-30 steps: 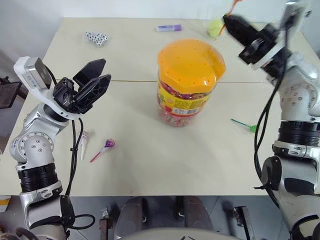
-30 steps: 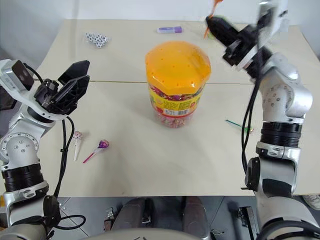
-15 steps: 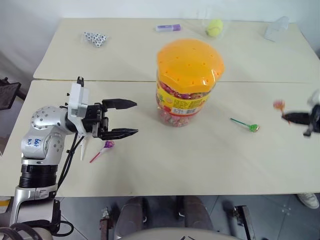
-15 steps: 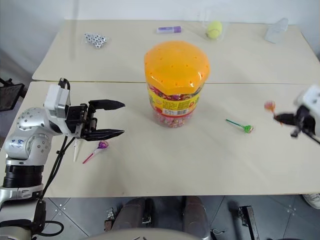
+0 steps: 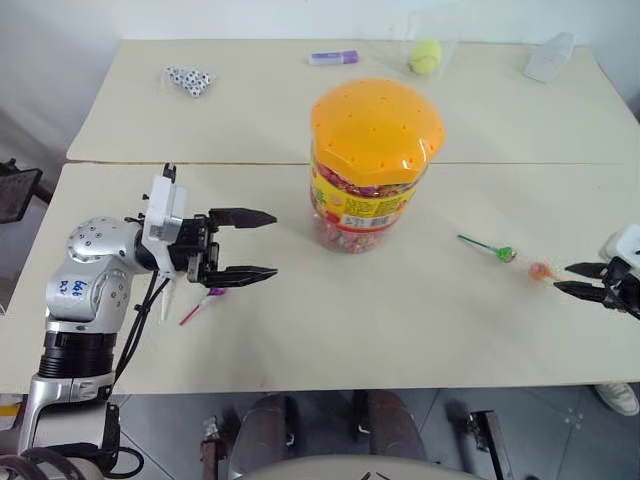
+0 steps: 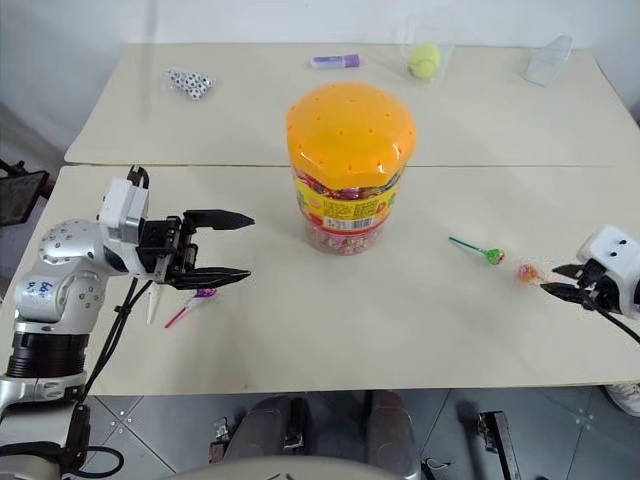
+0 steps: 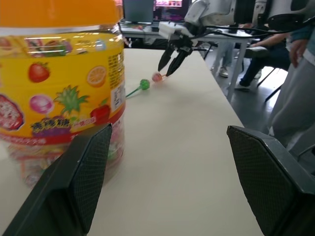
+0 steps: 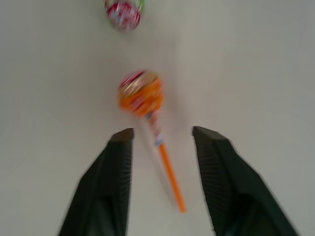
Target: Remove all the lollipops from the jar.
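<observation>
The jar [image 5: 372,170] stands upright mid-table, its domed orange lid on. My left gripper [image 5: 274,244] hovers level to the jar's left, pointing at it, open and empty; the jar is at the left [image 7: 59,73] in the left wrist view. Partly under that gripper lie a pink-purple lollipop [image 5: 215,292] and a pale one [image 5: 165,298]. A green lollipop [image 5: 506,254] rests right of the jar. My right gripper [image 5: 563,277] is low at the table's right edge, open. The orange lollipop [image 8: 140,93] lies just past its fingertips, the stick between the spread fingers, gripped by neither.
At the back of the table sit a yellow-green ball [image 5: 427,53], a purple tube [image 5: 333,58], a cluster of dice [image 5: 190,77] and a clear plastic piece [image 5: 550,57]. A seam [image 5: 250,162] joins two tabletops. People [image 7: 295,98] are beyond the table's right end.
My right arm swung down from the back right to the table's right edge with the orange lollipop, then opened and let it go. My left gripper lowered and turned toward the jar.
</observation>
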Controlling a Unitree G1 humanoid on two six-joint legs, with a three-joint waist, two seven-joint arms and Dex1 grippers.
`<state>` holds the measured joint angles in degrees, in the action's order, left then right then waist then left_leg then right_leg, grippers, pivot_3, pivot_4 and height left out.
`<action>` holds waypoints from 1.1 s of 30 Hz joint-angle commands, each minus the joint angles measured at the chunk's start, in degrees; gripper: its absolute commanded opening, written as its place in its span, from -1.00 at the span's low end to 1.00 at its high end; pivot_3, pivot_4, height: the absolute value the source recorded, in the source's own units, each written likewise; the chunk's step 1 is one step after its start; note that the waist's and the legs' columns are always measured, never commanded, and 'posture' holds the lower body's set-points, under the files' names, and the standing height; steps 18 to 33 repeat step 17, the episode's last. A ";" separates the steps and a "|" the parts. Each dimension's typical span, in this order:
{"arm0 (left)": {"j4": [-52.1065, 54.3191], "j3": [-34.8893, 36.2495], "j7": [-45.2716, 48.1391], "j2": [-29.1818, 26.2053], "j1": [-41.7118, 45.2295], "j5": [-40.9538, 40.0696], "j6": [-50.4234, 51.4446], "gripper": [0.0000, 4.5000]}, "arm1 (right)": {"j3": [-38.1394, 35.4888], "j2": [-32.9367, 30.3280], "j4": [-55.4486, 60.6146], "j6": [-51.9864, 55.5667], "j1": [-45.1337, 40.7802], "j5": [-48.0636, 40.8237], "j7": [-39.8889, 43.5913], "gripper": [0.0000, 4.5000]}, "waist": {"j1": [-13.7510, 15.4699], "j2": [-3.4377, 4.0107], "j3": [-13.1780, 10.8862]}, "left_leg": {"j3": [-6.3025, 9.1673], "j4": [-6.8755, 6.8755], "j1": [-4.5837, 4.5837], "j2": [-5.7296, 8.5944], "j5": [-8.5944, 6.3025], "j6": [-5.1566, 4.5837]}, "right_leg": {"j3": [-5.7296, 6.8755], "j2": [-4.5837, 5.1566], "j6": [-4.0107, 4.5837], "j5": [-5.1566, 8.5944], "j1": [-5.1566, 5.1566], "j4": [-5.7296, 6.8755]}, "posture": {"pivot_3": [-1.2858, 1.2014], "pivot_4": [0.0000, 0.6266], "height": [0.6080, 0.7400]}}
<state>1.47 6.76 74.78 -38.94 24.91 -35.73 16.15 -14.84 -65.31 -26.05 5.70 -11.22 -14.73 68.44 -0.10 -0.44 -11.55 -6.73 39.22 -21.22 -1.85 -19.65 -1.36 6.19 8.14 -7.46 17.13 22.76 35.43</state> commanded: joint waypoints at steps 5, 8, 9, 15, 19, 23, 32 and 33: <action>2.15 6.34 -7.36 -2.99 -7.47 5.46 -5.11 0.77 | -6.66 7.75 20.67 -0.31 -1.55 -18.60 10.33 0.99 | -0.14 0.00 0.00 | 0.13 -0.01 0.02 -0.02 -0.01 0.01 | 0.04 -0.06 0.00 0.00 0.00 0.02 | 0.03 -0.52 1.00; 2.98 9.14 -11.11 -4.19 -12.23 8.21 -6.79 0.77 | -1.78 11.40 27.60 0.74 -2.66 -20.96 12.47 0.99 | -0.03 0.00 0.00 | 0.17 -0.01 0.03 -0.06 -0.02 -0.01 | 0.06 0.00 0.00 0.00 0.00 0.05 | 0.03 -0.52 1.00; 3.47 10.23 -12.00 -4.14 -14.09 8.87 -7.91 0.77 | 0.11 12.97 28.32 -1.60 -3.14 -20.02 13.54 0.99 | -0.02 -0.01 0.00 | 0.18 -0.01 0.03 -0.05 -0.03 -0.01 | 0.07 0.02 0.00 0.00 0.00 0.06 | 0.03 -0.52 1.00; 10.69 15.42 -18.95 -2.57 -26.42 10.77 -9.10 0.77 | 7.56 20.51 25.12 -10.04 -4.36 -14.89 15.66 0.99 | 0.37 -0.01 0.00 | 0.25 -0.01 -0.04 0.15 -0.10 -0.12 | 0.27 0.36 -0.04 -0.02 0.00 0.10 | 0.03 -0.52 1.00; 12.47 16.49 -20.21 -1.85 -28.71 10.23 -8.98 0.77 | 8.08 22.24 23.04 -12.56 -5.10 -13.70 14.94 0.99 | 0.50 -0.01 0.00 | 0.29 0.01 -0.05 0.20 -0.11 -0.14 | 0.33 0.41 -0.06 -0.04 -0.04 0.08 | 0.03 -0.52 1.00; 12.47 16.49 -20.21 -1.85 -28.71 10.23 -8.98 0.77 | 8.08 22.24 23.04 -12.56 -5.10 -13.70 14.94 0.99 | 0.50 -0.01 0.00 | 0.29 0.01 -0.05 0.20 -0.11 -0.14 | 0.33 0.41 -0.06 -0.04 -0.04 0.08 | 0.03 -0.52 1.00; 12.47 16.49 -20.21 -1.85 -28.71 10.23 -8.98 0.77 | 8.08 22.24 23.04 -12.56 -5.10 -13.70 14.94 0.99 | 0.50 -0.01 0.00 | 0.29 0.01 -0.05 0.20 -0.11 -0.14 | 0.33 0.41 -0.06 -0.04 -0.04 0.08 | 0.03 -0.52 1.00; 12.47 16.49 -20.21 -1.85 -28.71 10.23 -8.98 0.77 | 8.08 22.24 23.04 -12.56 -5.10 -13.70 14.94 0.99 | 0.50 -0.01 0.00 | 0.29 0.01 -0.05 0.20 -0.11 -0.14 | 0.33 0.41 -0.06 -0.04 -0.04 0.08 | 0.03 -0.52 1.00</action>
